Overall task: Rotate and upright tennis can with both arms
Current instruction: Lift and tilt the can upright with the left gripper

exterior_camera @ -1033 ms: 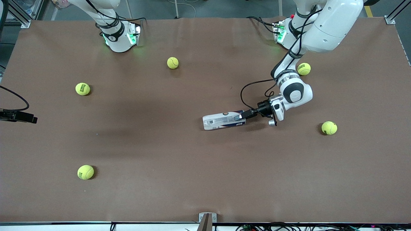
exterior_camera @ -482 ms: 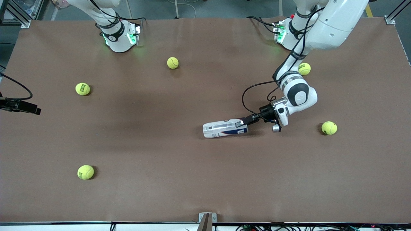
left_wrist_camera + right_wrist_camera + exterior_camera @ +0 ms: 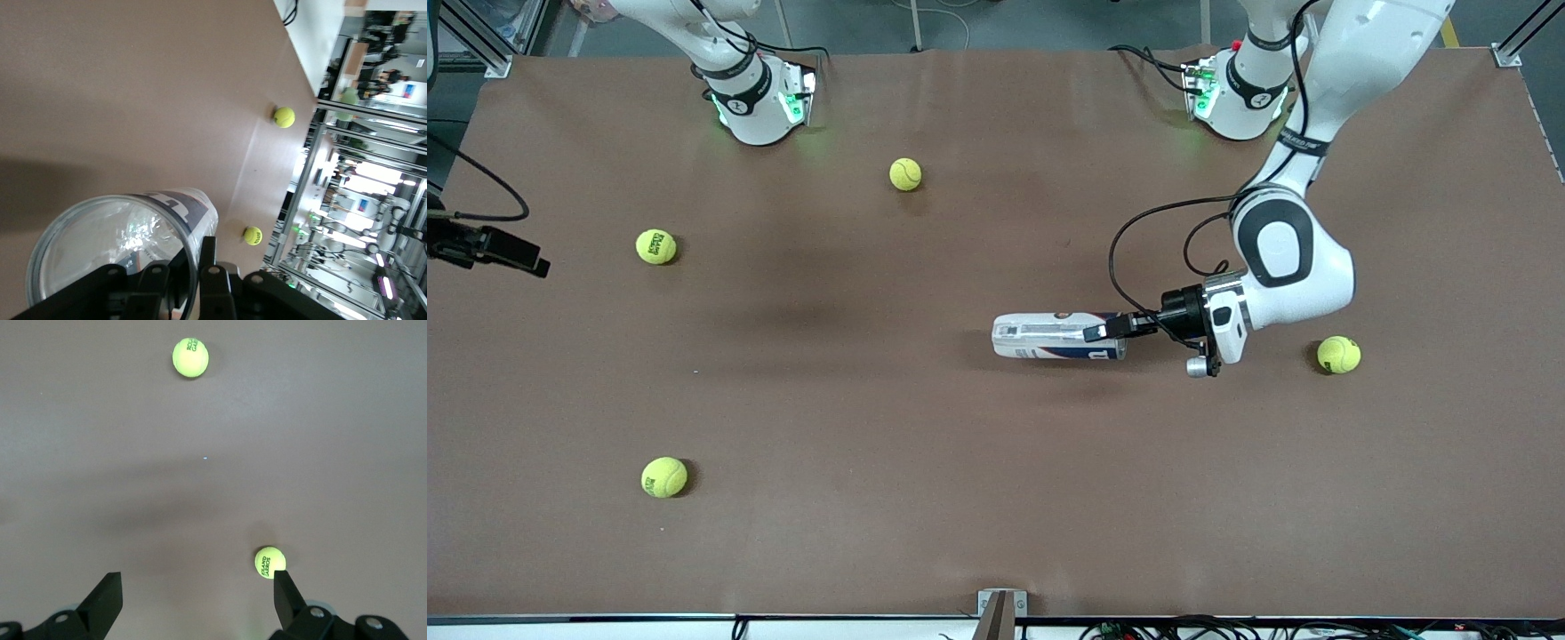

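Brown bench (image 3: pixel 925 533), tennis can (image 3: pixel 1049 338) held up at centre, left tool (image 3: pixel 1107 331) clamped on its 3 o'clock rim, right tool (image 3: pixel 197 600) wide above bench, left wrist view alone shows perhaps a lab room.

A robotics laboratory is indicated by two bench-mounted arms (image 3: pixel 1289 258), aluminium framing (image 3: pixel 313 167) and a brown-covered test table (image 3: pixel 871 400).

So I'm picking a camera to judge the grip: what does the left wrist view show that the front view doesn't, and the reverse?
Only the left wrist view looks into the tennis can's open end, with the left gripper shut on its rim. Only the front view shows the can's whole length held above the table, and the right gripper open at the right arm's end. Both show the can, its gripper and tennis balls.
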Robot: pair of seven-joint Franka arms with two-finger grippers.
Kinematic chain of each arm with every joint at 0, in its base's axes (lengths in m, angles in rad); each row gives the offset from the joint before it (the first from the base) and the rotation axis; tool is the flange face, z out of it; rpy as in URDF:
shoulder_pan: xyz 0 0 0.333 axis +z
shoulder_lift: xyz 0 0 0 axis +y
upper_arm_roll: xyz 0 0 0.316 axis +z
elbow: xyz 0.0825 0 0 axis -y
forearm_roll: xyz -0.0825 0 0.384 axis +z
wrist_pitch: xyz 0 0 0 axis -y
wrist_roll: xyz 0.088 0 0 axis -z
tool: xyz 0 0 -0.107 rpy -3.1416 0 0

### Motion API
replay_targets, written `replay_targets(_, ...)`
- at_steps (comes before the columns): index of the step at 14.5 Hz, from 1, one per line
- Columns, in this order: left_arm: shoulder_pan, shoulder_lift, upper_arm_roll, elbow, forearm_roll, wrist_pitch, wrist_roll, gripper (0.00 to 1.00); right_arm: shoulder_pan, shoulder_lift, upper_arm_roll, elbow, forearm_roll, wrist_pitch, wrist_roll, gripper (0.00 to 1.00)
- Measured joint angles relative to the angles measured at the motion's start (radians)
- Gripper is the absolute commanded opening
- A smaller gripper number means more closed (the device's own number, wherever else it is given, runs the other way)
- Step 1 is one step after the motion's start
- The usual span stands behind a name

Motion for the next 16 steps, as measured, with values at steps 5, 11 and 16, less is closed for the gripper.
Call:
replay_targets(5, -0.016, -0.022, -0.048, 0.161, 0.49, -0.001, -0.542, 0.0, 0.0, -0.049, -0.001, -0.013, 0.0, -0.026, 0.0, 1.0)
replay_targets(11, -0.154, -0.022, -0.079, 0.259, 0.997, -0.001, -1.06, 0.0, 0.0, -0.084, -0.001, 0.006, 0.0, -0.078, 0.0, 1.0)
replay_targets(16, -0.304, 0.014, -0.08, 0.375, 1.31, -0.138, -1.353, 0.0, 0.005, -0.092, -0.001, 0.007, 0.0, -0.078, 0.0, 1.0)
